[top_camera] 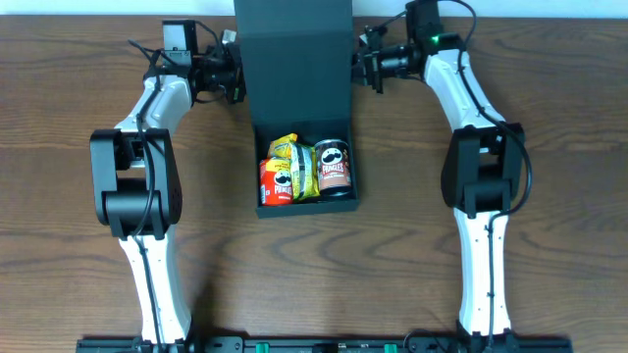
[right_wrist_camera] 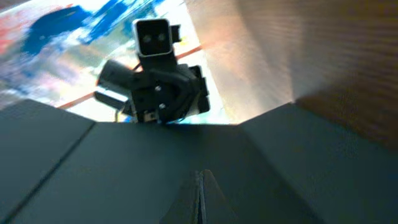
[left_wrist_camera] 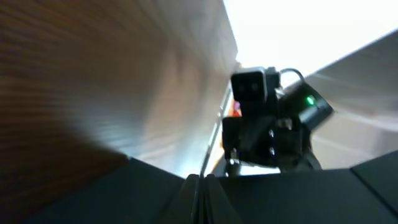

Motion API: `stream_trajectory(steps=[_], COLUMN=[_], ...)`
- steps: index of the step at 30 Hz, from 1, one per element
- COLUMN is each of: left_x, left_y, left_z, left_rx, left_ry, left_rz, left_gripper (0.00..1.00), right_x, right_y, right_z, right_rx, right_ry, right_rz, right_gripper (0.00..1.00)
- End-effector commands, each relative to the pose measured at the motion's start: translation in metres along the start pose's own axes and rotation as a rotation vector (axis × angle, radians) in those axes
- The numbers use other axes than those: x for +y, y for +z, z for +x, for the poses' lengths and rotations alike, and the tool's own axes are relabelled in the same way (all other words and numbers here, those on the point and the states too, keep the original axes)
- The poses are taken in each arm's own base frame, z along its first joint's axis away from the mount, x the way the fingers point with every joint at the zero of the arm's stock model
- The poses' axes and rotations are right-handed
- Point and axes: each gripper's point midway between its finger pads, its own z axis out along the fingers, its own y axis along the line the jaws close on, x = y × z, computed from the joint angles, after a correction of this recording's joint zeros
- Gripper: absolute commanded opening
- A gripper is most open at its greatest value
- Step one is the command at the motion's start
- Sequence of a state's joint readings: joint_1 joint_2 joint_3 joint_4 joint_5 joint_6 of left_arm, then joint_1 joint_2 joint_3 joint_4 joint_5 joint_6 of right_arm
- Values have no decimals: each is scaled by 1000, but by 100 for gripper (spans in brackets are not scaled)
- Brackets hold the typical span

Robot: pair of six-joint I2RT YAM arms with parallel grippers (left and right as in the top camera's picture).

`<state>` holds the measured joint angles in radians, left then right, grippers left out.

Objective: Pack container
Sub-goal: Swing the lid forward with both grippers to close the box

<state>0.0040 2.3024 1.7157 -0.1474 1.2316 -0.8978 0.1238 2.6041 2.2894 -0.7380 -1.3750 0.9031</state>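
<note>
The dark teal container (top_camera: 306, 208) sits open at the table's middle, its hinged lid flap (top_camera: 292, 59) raised at the back. Inside stand a red chip can (top_camera: 276, 182), a yellow-green chip bag (top_camera: 297, 162) and a brown can (top_camera: 333, 167). My left gripper (top_camera: 238, 80) is at the flap's left edge. In the left wrist view its fingers (left_wrist_camera: 200, 194) are pinched on the thin flap edge (left_wrist_camera: 211, 155). My right gripper (top_camera: 359, 61) is at the flap's right edge. In the right wrist view its fingers (right_wrist_camera: 200, 194) are pressed together against the dark flap (right_wrist_camera: 124, 168).
The box stands on a brown wooden table (top_camera: 549, 294). Each wrist view shows the opposite arm's camera head across the flap: the right arm in the left wrist view (left_wrist_camera: 267, 124), the left arm in the right wrist view (right_wrist_camera: 155, 74). Both arm bases stand at the front edge.
</note>
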Motion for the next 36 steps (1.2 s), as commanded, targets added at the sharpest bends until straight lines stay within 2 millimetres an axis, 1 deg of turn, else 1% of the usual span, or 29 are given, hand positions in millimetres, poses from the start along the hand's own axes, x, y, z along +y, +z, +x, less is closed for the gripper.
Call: stream_trajectory(steps=[1, 3, 7, 11, 14, 17, 23, 28, 29, 32, 34, 36], left_x=[-14, -29, -42, -45, -48, -61, -95, -117, -119, -124, -123, -121], left_y=[-6, -11, -16, -17, -17, -17, -25, -37, -39, -48, -53, -59], left_z=[10, 21, 32, 33, 35, 45, 63, 84, 88, 109, 124, 144], left_rx=[93, 167, 243, 247, 252, 262, 265, 266, 266, 269, 273, 280], left_ry=[30, 90, 155, 187, 172, 177, 251, 259, 266, 282, 282, 288], left_rz=[88, 161, 226, 236, 233, 233, 244, 242, 242, 239, 235, 230], left_gripper=[6, 6, 6, 6, 6, 6, 6, 6, 6, 6, 6, 6], right_x=[13, 19, 19, 20, 23, 33, 59, 89, 94, 110, 118, 127], right_y=[-8, -11, -11, -11, -11, -14, -21, -28, -29, -33, -34, -38], right_z=[13, 20, 19, 19, 21, 27, 41, 63, 66, 83, 95, 109], right_rx=[90, 130, 129, 129, 129, 127, 119, 113, 112, 111, 112, 108], right_ry=[-11, -18, -26, -29, -35, -56, -121, -191, -202, -249, -276, -319], right_rz=[-87, -122, -123, -123, -124, -125, -131, -136, -136, -139, -139, -142], right_gripper=[1, 1, 2, 2, 1, 2, 1, 1, 1, 2, 2, 2])
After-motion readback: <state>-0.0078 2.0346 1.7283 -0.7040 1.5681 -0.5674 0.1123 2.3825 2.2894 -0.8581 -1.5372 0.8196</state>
